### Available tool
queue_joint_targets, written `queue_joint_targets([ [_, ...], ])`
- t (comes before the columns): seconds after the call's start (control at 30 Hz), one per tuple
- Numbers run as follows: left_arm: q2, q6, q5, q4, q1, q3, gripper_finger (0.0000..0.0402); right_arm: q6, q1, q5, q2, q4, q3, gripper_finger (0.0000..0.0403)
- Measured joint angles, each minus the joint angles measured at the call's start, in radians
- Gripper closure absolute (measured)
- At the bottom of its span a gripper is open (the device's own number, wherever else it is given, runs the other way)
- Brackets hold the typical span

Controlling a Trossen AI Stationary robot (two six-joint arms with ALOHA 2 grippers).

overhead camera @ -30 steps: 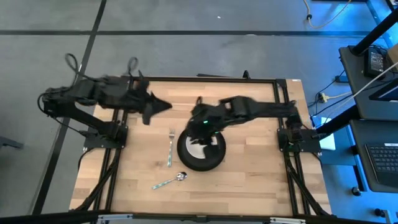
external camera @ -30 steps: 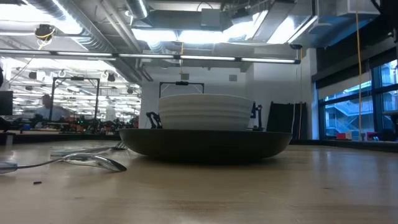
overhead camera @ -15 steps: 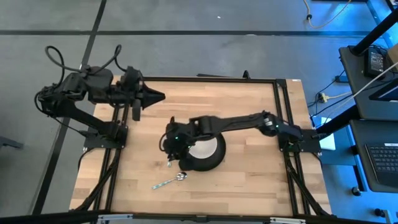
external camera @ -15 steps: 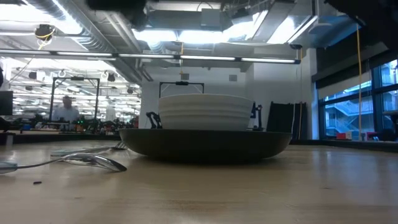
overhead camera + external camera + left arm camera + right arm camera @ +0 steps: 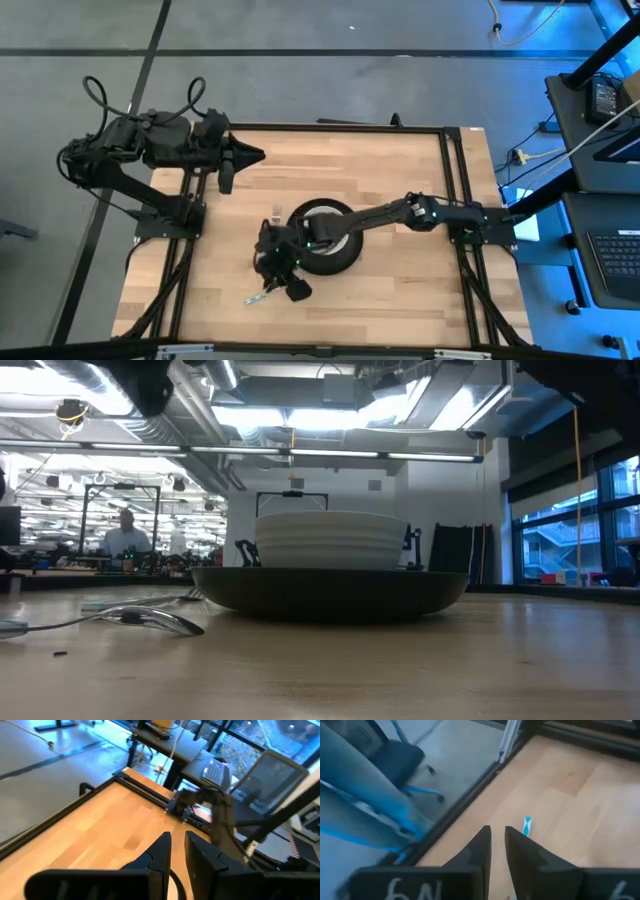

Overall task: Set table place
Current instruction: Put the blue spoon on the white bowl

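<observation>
A dark plate (image 5: pixel 340 258) with a white bowl (image 5: pixel 322 222) on it sits at the middle of the wooden table (image 5: pixel 410 290). In the low view the bowl (image 5: pixel 330 540) stands on the plate (image 5: pixel 330 592). A spoon (image 5: pixel 258 296) (image 5: pixel 150 620) lies left of the plate toward the near edge, and a fork (image 5: pixel 140 600) lies behind it. My right gripper (image 5: pixel 283 283) (image 5: pixel 497 837) is part open and empty. It hovers above the spoon and fork, with its arm reaching over the plate. My left gripper (image 5: pixel 255 155) (image 5: pixel 177 842) is part open and empty at the far left.
The table's black frame (image 5: pixel 345 127) runs along its edges. A small teal strip (image 5: pixel 526 826) lies on the wood ahead of my right fingertips. An office chair (image 5: pixel 375 765) stands on the floor beyond the table's edge. Bare wood shows right of the plate (image 5: pixel 420 260).
My right gripper has swung from above the bowl toward the table's left and near edges, past the plate, and now stands over the fork and spoon. My left arm drew back toward the far left corner, then kept still. Plate, bowl, spoon and fork have not moved.
</observation>
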Motion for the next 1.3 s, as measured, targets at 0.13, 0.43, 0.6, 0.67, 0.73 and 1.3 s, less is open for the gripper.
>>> queue_joint_targets([
  [0.13, 0.01, -0.003, -0.048, 0.001, 0.0, 0.0, 0.0353, -0.092, 0.042, 0.184, 0.003, 0.006, 0.0, 0.0345],
  [0.43, 0.036, -0.09, -0.06, 0.001, 0.0, 0.0, 0.0353, 0.008, 0.051, 0.204, 0.027, 0.025, 0.001, 0.0345],
  [0.6, 0.057, -0.108, -0.06, 0.004, 0.0, 0.0, 0.0353, 0.016, 0.051, 0.164, 0.088, 0.028, 0.0, 0.0345],
  [0.67, 0.063, -0.108, -0.06, 0.003, 0.0, 0.0, 0.0353, 0.017, 0.051, 0.171, 0.107, 0.031, 0.0, 0.0345],
  [0.73, 0.071, -0.108, -0.059, 0.004, 0.0, 0.0, 0.0353, 0.005, 0.052, 0.211, 0.118, 0.059, -0.001, 0.0345],
  [1.3, 0.075, -0.108, -0.054, 0.003, 0.0, 0.0, 0.0353, 0.091, 0.051, 0.196, 0.177, 0.115, 0.0, 0.0345],
])
